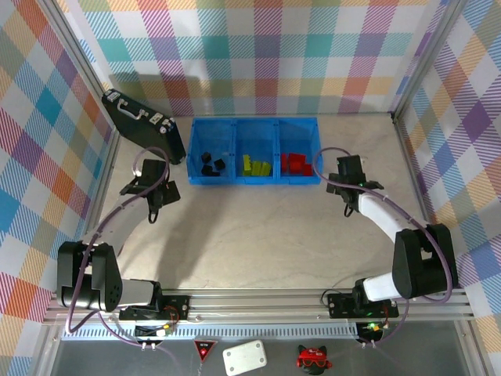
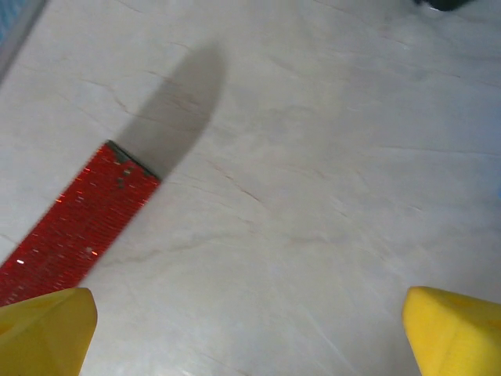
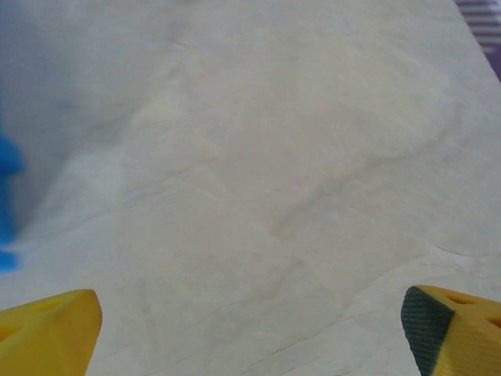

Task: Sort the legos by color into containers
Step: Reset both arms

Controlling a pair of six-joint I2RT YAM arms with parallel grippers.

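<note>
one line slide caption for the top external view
Sorted: black, yellow and red legos in three blue containers, left claw and right claw open above the table, briefcase at back left.

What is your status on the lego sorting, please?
Left gripper open, right gripper open, both empty. Legos sorted in containers: black, yellow, red. Briefcase stands aside.

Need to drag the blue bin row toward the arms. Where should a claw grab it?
Grab the containers by the near long wall, claw coming straight down, one finger inside a bin and one outside. It's a thin upright rim on open-topped bins, and the legos seem to lie close to it.
</note>
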